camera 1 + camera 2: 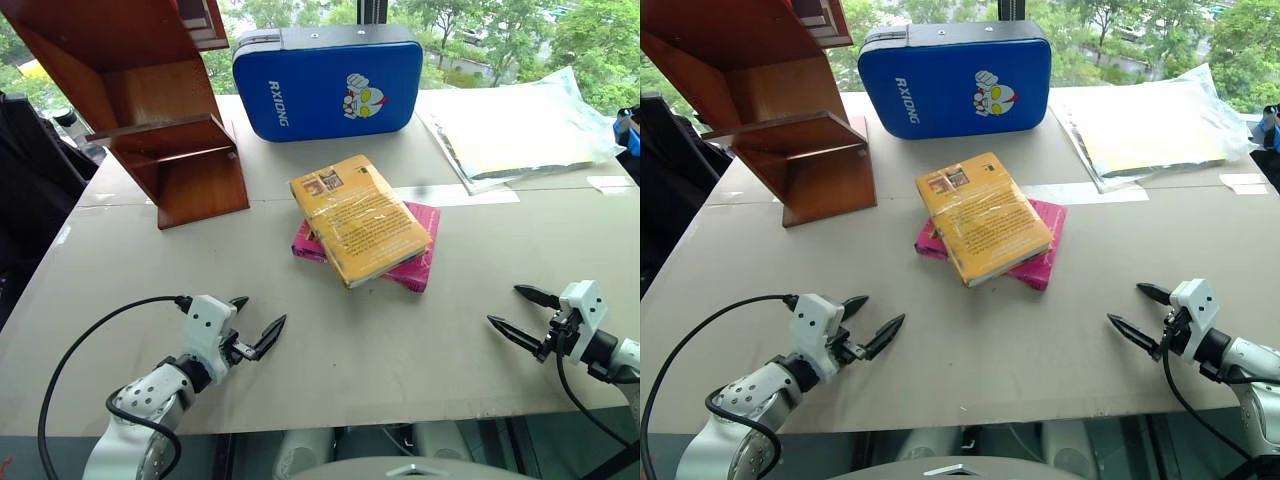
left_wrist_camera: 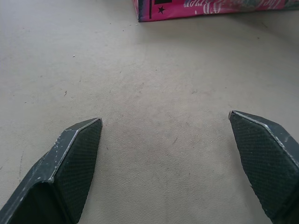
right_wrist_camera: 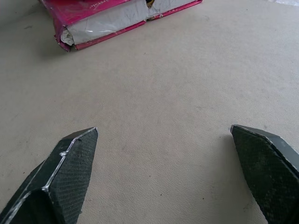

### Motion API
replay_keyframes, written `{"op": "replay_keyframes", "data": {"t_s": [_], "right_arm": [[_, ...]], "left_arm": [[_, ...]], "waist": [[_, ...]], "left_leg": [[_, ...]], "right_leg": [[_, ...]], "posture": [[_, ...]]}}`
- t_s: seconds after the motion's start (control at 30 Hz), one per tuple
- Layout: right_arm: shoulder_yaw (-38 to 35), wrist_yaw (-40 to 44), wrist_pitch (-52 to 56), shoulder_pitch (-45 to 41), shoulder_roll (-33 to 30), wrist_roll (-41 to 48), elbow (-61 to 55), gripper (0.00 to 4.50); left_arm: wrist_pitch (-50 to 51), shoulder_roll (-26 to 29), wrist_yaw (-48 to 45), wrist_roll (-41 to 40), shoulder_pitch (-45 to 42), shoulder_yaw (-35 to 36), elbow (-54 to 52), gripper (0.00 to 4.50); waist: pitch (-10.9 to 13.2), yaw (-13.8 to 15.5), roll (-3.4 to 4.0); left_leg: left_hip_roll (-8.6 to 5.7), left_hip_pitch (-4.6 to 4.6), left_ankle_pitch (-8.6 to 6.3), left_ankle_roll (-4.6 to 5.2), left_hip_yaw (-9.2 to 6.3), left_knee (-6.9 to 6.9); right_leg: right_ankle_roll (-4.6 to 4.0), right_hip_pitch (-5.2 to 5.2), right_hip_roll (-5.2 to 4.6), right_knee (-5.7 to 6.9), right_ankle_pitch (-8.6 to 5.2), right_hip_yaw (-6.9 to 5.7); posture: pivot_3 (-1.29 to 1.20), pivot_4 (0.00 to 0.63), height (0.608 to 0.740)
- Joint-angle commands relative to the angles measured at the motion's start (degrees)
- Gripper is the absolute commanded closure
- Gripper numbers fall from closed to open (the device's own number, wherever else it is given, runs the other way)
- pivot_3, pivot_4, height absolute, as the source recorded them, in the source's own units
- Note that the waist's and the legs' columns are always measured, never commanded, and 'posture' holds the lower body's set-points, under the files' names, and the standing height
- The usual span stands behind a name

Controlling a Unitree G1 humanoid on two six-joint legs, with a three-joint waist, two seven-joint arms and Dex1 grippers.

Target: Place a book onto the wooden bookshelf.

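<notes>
The thick yellow-orange book [image 1: 358, 217] in glossy wrap lies flat at the table's middle, on top of a thinner pink book [image 1: 415, 262]. The reddish-brown wooden bookshelf [image 1: 150, 105] stands at the far left of the table, its shelves bare. My left gripper [image 1: 258, 318] is open near the front left edge, apart from the books, with nothing between its fingers. My right gripper [image 1: 523, 312] is open near the front right edge, also holding nothing. The pink book's edge [image 2: 210, 8] shows ahead of the left fingers and its corner [image 3: 107, 21] ahead of the right fingers.
A blue case with a cartoon figure [image 1: 328, 80] stands at the back, behind the books. A clear plastic bag with papers [image 1: 520, 130] lies at the back right. The beige table [image 1: 380, 350] stretches between the grippers and the books.
</notes>
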Motion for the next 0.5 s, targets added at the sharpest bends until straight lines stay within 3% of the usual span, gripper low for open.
{"op": "replay_keyframes", "data": {"t_s": [0.03, 0.5], "right_arm": [[-2.9, 1.4, -2.2, 0.3, -1.3, 0.8, -0.6, 0.00], [-3.8, 1.4, -6.5, -1.2, -2.5, -1.3, 3.4, 0.00]], "left_arm": [[0.6, -0.3, -0.2, 0.5, 1.8, -1.5, -0.5, 0.04], [-2.4, 0.8, -3.0, 0.5, -0.9, -1.8, 4.1, 0.04]], "waist": [[0.0, 0.0, 0.00], [0.0, 0.4, 0.07]], "left_leg": [[0.00, 0.00, 0.00, 0.00, 0.00, 0.00], [-0.05, -0.01, 0.01, 0.02, 0.00, -0.01]], "right_leg": [[0.00, 0.00, 0.00, 0.00, 0.00, -0.01], [0.01, 0.03, 0.03, -0.04, 0.01, -0.06]], "posture": [[0.00, 0.150, 0.740], [0.00, 0.150, 0.740]]}}
